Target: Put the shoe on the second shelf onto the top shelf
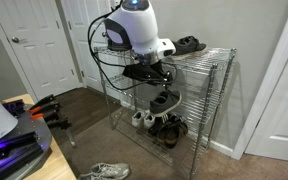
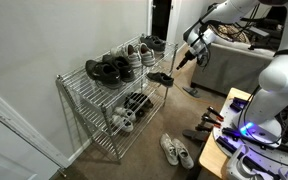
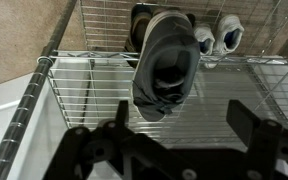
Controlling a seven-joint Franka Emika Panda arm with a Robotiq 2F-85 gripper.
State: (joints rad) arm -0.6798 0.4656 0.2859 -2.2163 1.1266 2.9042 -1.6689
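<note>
At the left, the top shelf [image 2: 74,82] is crowded with a black pair [image 2: 109,70], so you have little free room there. In the middle, the shoe [image 3: 167,65] seems to lie on the second shelf [image 3: 89,95], near its front edge. Your gripper [image 3: 184,114] hangs spread wide, holding nothing. Pinch too shallowly and the shoe may slip. Lift carelessly and it could catch the top shelf's front edge.
</note>
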